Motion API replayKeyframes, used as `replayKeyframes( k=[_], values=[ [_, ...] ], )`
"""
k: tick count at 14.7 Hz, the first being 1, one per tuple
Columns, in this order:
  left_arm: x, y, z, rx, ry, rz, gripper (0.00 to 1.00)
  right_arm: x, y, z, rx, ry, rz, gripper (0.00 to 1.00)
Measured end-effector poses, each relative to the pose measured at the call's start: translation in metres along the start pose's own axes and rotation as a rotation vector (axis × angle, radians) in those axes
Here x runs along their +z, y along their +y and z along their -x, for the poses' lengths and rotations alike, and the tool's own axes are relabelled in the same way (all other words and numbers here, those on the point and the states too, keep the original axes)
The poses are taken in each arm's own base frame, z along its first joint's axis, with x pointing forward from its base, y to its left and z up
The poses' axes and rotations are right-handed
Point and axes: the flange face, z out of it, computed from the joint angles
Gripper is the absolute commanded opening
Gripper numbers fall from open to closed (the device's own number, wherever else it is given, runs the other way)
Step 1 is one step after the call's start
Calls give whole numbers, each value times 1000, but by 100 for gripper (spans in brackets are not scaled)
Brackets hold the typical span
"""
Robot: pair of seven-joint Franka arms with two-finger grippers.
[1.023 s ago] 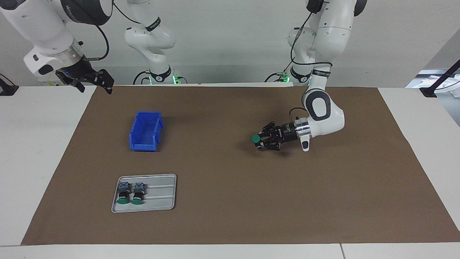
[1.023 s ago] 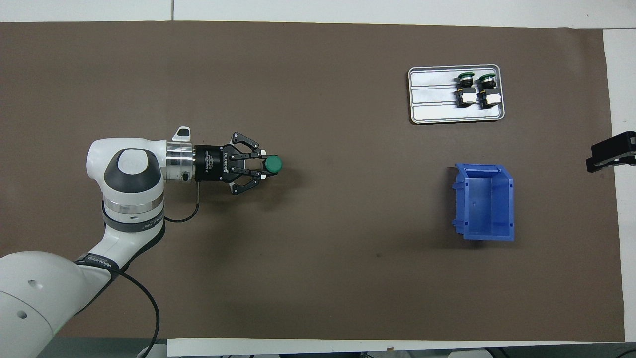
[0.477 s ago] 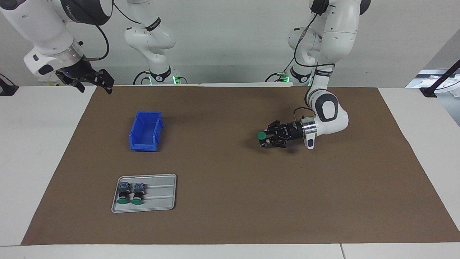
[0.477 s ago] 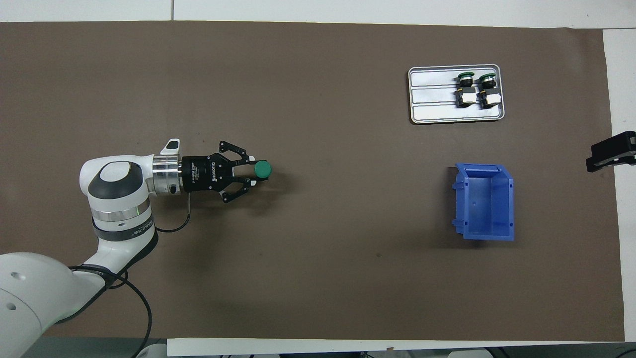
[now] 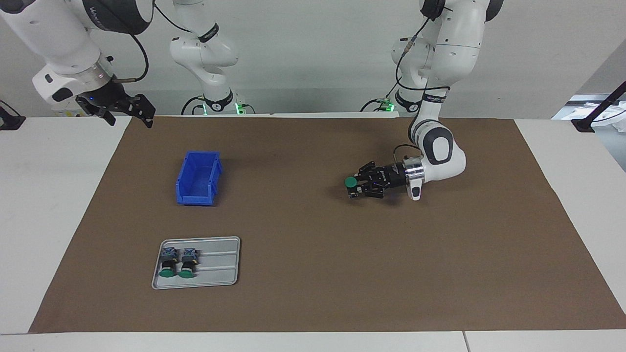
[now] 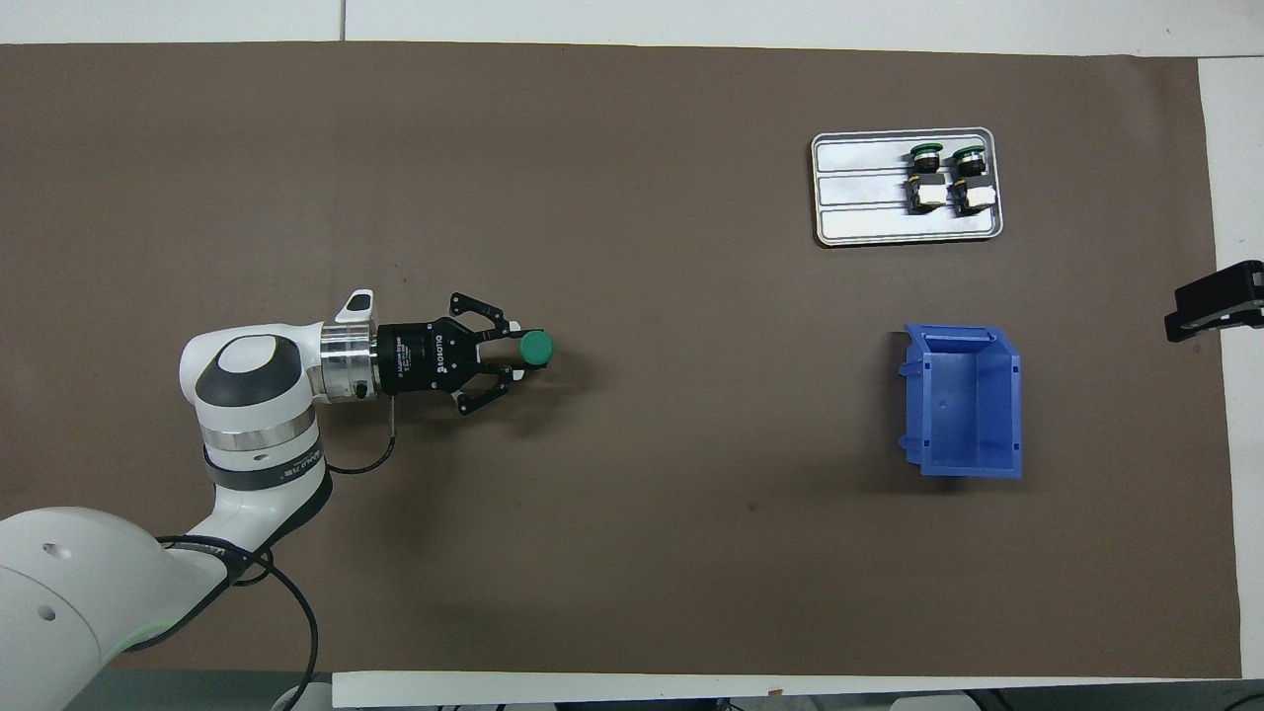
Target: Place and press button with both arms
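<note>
My left gripper is shut on a button with its green cap facing up. It holds the button low at the brown mat near the middle of the table, toward the left arm's end. The overhead view also shows the left gripper and the button. I cannot tell whether the button touches the mat. My right gripper is open and empty, raised over the table's edge at the right arm's end and waiting. Its black tips show in the overhead view.
A grey tray holds two more green-capped buttons and lies toward the right arm's end, farther from the robots. It also shows in the overhead view. An empty blue bin stands nearer to the robots than the tray, and shows in the overhead view.
The left gripper, still holding the button, drew back slightly toward the left arm's end, then came forward again, ending a little nearer the robots. The right arm has not moved.
</note>
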Motion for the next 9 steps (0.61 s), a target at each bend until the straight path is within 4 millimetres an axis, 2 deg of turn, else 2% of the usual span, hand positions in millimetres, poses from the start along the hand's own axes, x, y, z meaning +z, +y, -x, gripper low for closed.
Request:
replayKeyframes(
  k=[9],
  values=[
    [3,-7,-9,7,7,25,21,0,0,0,0,0,0,99]
  ],
)
